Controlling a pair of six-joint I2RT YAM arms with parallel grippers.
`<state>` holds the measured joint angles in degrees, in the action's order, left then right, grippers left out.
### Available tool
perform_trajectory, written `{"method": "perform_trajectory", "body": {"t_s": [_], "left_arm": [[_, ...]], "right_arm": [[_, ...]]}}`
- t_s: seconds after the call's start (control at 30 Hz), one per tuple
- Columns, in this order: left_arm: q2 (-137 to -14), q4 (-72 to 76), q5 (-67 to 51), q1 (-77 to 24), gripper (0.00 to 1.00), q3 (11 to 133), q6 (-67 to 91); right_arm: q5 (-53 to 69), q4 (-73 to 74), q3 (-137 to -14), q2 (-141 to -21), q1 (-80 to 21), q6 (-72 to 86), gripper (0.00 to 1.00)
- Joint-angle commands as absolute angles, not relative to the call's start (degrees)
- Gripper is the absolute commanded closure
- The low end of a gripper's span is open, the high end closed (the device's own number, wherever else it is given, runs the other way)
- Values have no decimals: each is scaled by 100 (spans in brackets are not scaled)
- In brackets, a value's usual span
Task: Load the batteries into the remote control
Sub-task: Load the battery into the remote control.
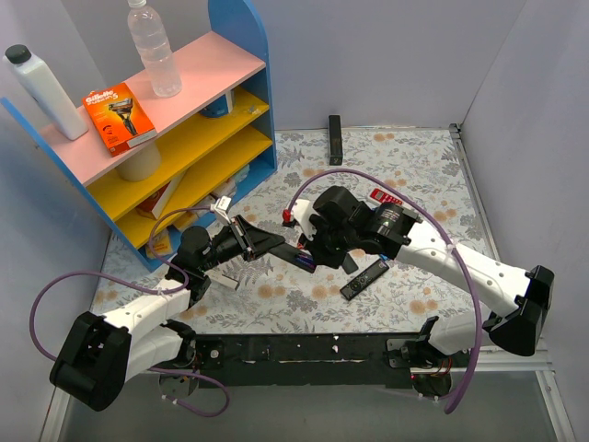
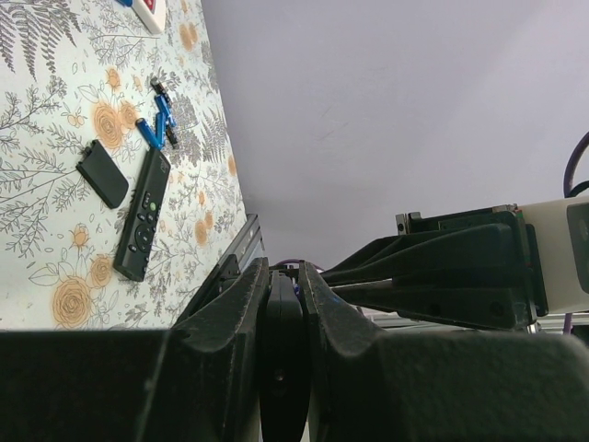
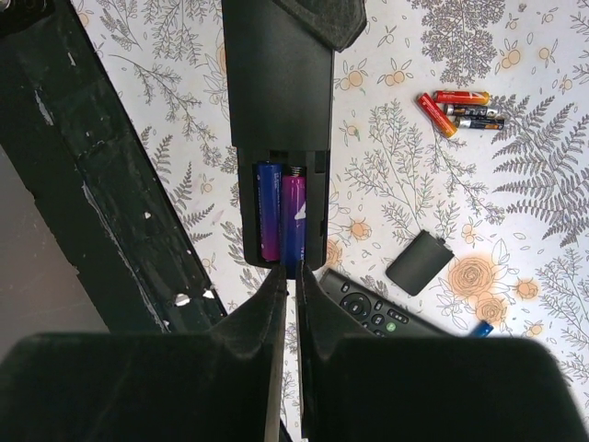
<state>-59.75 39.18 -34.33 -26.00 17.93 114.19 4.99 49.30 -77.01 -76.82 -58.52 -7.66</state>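
Note:
My left gripper (image 1: 250,241) is shut on the black remote control (image 1: 279,247) and holds it above the table, back side up; it shows edge-on between the jaws in the left wrist view (image 2: 282,354). In the right wrist view its battery bay (image 3: 281,221) is open, with two blue-purple batteries (image 3: 293,216) lying side by side in it. My right gripper (image 3: 291,278) has its jaws almost together, empty, with the tips at the near end of the right-hand battery. The black battery cover (image 3: 419,262) lies on the table. Spare blue batteries (image 2: 158,124) lie loose on the mat.
A second black remote (image 1: 365,278) with grey buttons lies face up near the cover. Red and orange cells (image 3: 460,106) lie in a small heap. A red-and-white remote (image 1: 386,198) and a slim black bar (image 1: 335,138) lie further back. A blue shelf unit (image 1: 198,138) stands at the back left.

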Motion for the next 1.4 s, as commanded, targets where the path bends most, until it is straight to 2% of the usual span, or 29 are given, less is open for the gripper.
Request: {"method": "perform_trajectory", "body": {"t_s": [0.0, 0.6, 0.83, 0.93, 1.2, 1.37], "left_arm": [[-5757, 4183, -3498, -2619, 100, 2021, 11725], [-5730, 4869, -3463, -2628, 100, 1872, 12322], [-5678, 4676, -3428, -2628, 100, 1863, 12147], [-5678, 4509, -3393, -2637, 100, 1837, 12059], [-5704, 4254, -3331, -2628, 100, 1758, 11918], [-5687, 4175, -3305, -2628, 100, 1758, 11900]], "right_arm": [[598, 4755, -7805, -7787, -5827, -738, 88], [571, 4070, -7585, -7884, -5827, -642, 91], [527, 4087, -7769, -7875, -5827, -580, 90], [536, 4271, -8076, -7831, -5827, -571, 86], [448, 4851, -8411, -7612, -5827, -571, 68], [396, 5167, -8218, -7410, -5827, -545, 65]]}}
